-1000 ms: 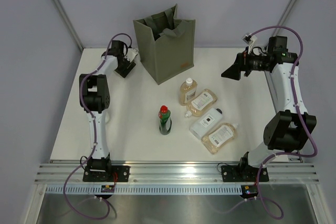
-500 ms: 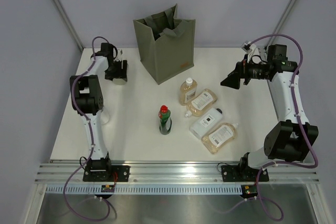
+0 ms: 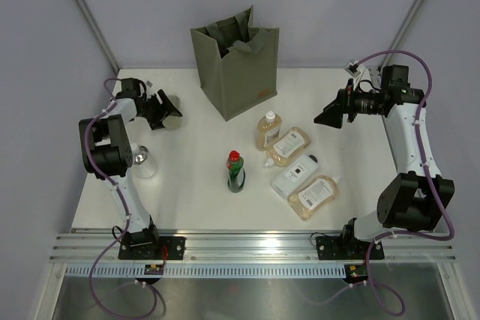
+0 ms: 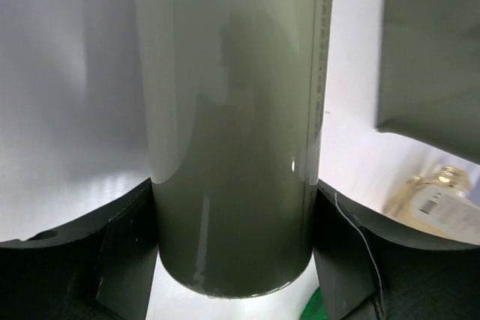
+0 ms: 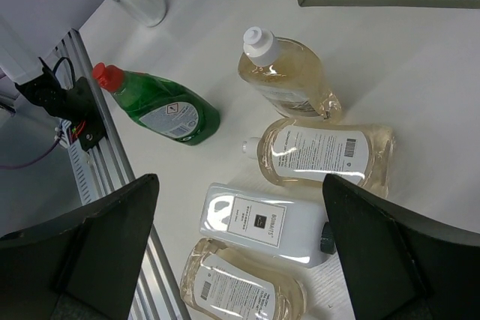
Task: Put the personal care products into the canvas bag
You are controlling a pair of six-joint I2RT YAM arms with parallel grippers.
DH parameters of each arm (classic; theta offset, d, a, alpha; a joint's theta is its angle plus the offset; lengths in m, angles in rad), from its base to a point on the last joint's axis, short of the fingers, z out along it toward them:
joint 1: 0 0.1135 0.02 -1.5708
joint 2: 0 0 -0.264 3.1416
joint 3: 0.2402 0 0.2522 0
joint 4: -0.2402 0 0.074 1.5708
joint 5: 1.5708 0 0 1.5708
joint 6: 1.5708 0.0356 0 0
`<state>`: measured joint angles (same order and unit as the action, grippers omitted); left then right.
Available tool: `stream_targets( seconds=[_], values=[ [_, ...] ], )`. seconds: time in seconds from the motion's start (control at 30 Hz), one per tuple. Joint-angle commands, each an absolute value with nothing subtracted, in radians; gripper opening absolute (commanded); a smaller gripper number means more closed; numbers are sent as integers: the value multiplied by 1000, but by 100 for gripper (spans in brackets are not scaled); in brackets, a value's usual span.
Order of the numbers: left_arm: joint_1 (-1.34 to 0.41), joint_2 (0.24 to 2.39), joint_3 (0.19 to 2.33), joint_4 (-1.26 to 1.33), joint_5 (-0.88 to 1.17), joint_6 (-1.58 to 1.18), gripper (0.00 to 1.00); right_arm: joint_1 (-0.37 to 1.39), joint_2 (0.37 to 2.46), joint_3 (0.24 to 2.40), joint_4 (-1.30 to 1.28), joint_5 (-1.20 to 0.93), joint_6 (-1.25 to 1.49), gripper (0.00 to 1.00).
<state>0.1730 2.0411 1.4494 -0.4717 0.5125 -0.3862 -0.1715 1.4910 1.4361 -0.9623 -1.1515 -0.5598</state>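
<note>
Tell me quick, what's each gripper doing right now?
Left gripper: closed on a pale cylindrical bottle.
Right gripper: open, holding nothing.

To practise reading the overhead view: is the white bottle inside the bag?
No, the white bottle lies flat on the table, well apart from the bag.

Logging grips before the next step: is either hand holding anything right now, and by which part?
The left hand holds a glossy grey-green bottle, clamped across its body near the rounded end. The right hand is open and empty.
</note>
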Motion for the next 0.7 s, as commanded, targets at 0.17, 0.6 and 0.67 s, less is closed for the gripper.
stream_targets(
  seconds=[0.17, 0.6, 0.67],
  values=[
    [192, 1835, 1310, -21, 756, -669, 0, -175, 1462, 1427, -934, -1195, -546, 99],
    [199, 1753, 1102, 532, 870, -1115, 0, -175, 1462, 1422, -930, -1204, -535, 100],
    [201, 1730, 1083, 616, 874, -1159, 0, -175, 1463, 1422, -930, -1207, -535, 100]
  ],
)
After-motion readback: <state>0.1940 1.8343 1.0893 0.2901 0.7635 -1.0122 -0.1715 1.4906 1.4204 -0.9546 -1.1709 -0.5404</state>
